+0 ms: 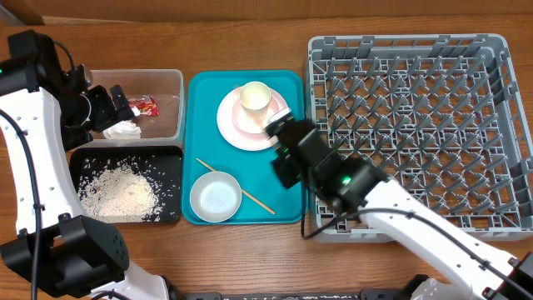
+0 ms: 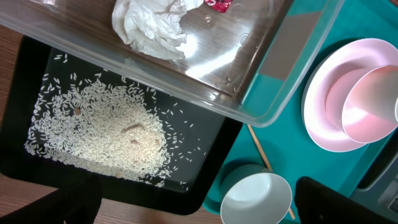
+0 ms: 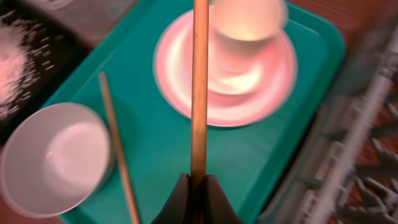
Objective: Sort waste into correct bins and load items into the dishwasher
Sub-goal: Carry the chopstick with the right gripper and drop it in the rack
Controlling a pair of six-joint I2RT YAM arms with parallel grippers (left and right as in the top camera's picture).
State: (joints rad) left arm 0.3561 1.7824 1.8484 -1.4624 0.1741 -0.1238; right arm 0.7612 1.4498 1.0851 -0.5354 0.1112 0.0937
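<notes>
My right gripper is shut on a wooden chopstick, held above the teal tray. The other chopstick lies on that tray beside a white bowl. A cup stands on the pink plate. The grey dish rack fills the right side. My left gripper hangs open over the clear tub, which holds a crumpled napkin and a red wrapper. Loose rice lies in the black tray.
The teal tray sits between the two bins and the rack, close to both. Bare wooden table shows along the front edge and behind the tub. My right arm reaches in from the lower right, across the rack's front left corner.
</notes>
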